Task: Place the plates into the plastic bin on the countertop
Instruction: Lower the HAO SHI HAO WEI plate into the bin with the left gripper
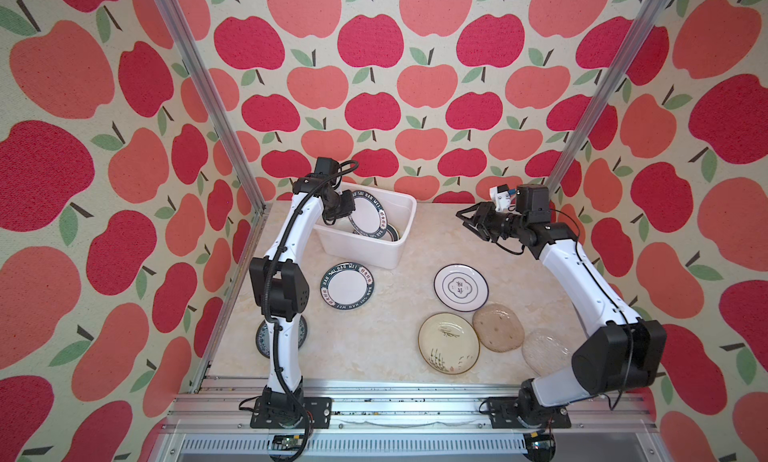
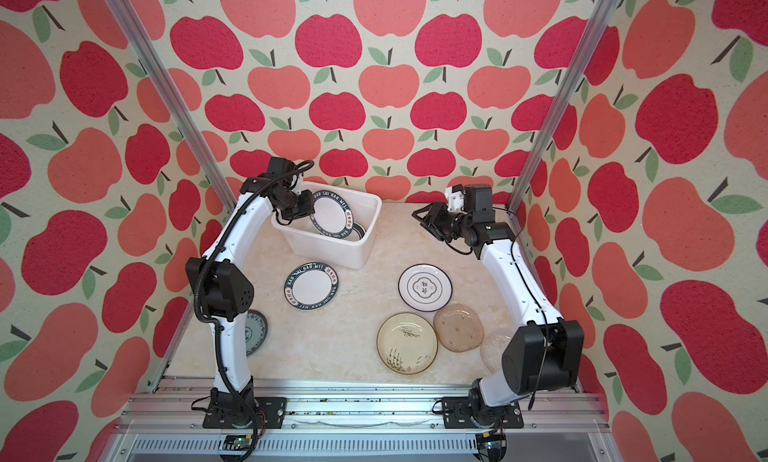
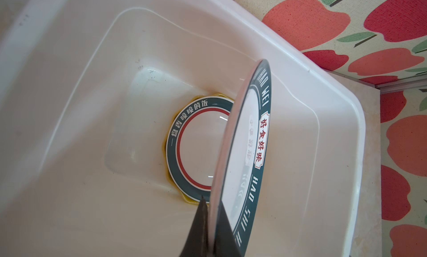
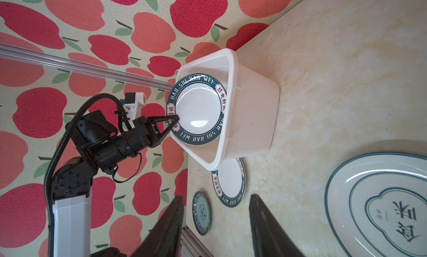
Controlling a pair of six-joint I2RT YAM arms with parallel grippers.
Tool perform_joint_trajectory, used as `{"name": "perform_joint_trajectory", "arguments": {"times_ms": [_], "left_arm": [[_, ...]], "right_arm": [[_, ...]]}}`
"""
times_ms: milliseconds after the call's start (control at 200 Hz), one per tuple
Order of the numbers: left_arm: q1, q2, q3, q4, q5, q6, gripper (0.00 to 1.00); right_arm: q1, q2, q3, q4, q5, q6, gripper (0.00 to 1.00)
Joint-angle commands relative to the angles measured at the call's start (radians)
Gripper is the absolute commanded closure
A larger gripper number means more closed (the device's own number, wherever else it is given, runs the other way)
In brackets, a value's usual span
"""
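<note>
Left gripper [image 3: 211, 206]: jaws pinching the rim of the held plate [image 3: 245, 152], one finger on each face. The plate is white with a dark green lettered rim. It stands nearly on edge, tilted, partly inside the mouth of the bin [image 3: 115, 59]. Cannot tell whether its lower edge touches anything.

Bin floor: the bottom plate [image 3: 194, 152] lies flat, with a green lettered rim and a red ring. A yellow edge shows from under it.

In both top views the bin [image 1: 361, 252] sits at 11 o'clock on the countertop [image 1: 365, 348], near the back wall.

Right gripper [image 1: 462, 220]: jaws spread, nothing between them. It hangs above the countertop at 1 o'clock, aimed toward 9 o'clock at the bin, well apart from it.

On the countertop, all flat:
- The lettered plate [image 1: 347, 285] is just beside the bin, at its 6 o'clock.
- The lobed plate [image 1: 461, 287] is right of centre, at the bin's 4 o'clock.
- The reed plate [image 1: 449, 343] is at 6 o'clock of the lobed plate.
- The amber plate [image 1: 498, 327] is at 5 o'clock of the lobed plate, and its edges appear to meet both neighbours.
- The clear plate [image 1: 544, 350] is at 4 o'clock of the amber plate, partly hidden by the right arm.
- The blue plate [image 2: 254, 331] is at 7 o'clock on the countertop, mostly hidden under the left arm.
</note>
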Motion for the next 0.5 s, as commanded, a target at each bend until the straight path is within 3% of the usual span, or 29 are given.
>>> {"name": "perform_joint_trajectory", "arguments": {"times_ms": [0, 495], "left_arm": [[-0.002, 0.030, 0.049, -0.021, -0.015, 0.024, 1.00], [-0.038, 0.114, 0.089, -0.028, -0.043, 0.074, 1.00]], "right_arm": [[-0.006, -0.037, -0.014, -0.017, 0.009, -0.021, 0.51], [-0.006, -0.048, -0.045, -0.009, 0.007, -0.012, 0.51]]}}
